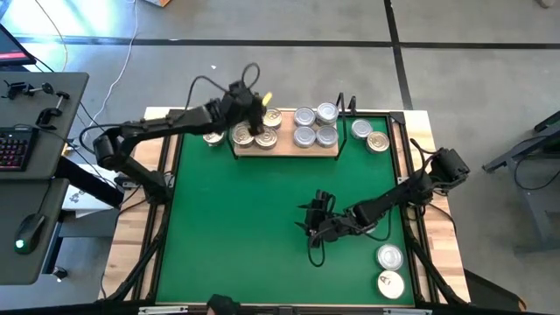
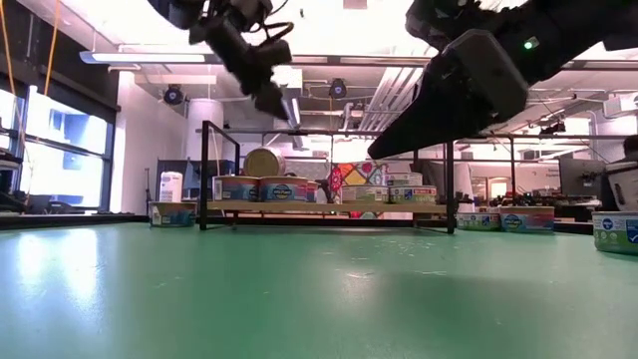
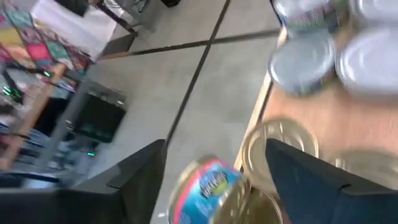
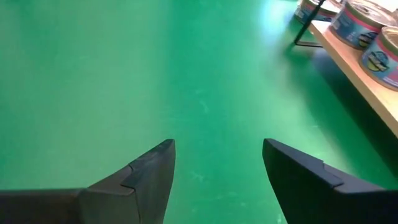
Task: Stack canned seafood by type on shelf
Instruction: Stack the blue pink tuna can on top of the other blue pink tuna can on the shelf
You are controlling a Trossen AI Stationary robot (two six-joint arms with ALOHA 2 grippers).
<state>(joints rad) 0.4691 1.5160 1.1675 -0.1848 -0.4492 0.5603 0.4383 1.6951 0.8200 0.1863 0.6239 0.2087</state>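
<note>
The shelf [image 1: 285, 150] is a wooden board with black wire ends at the far side of the green mat [image 1: 254, 227]. Gold-lidded cans [image 1: 241, 134] sit on its left half and silver-lidded cans [image 1: 304, 136] on its right half. In the low view one gold-lidded can [image 2: 262, 163] stands tilted on the shelf, its lid facing the camera. My left gripper [image 1: 259, 124] hangs open above the gold-lidded cans, well clear of the shelf [image 2: 271, 100]. A blue-labelled gold can [image 3: 208, 190] shows below its fingers. My right gripper [image 1: 313, 229] stands open over bare mat [image 4: 217, 168].
Loose cans lie off the shelf: one at its left end [image 1: 213, 137], two at its right end [image 1: 369, 135], and two near the mat's front right corner [image 1: 390, 269]. Black frame rails edge the mat. Bare mat spreads between the shelf and my right gripper.
</note>
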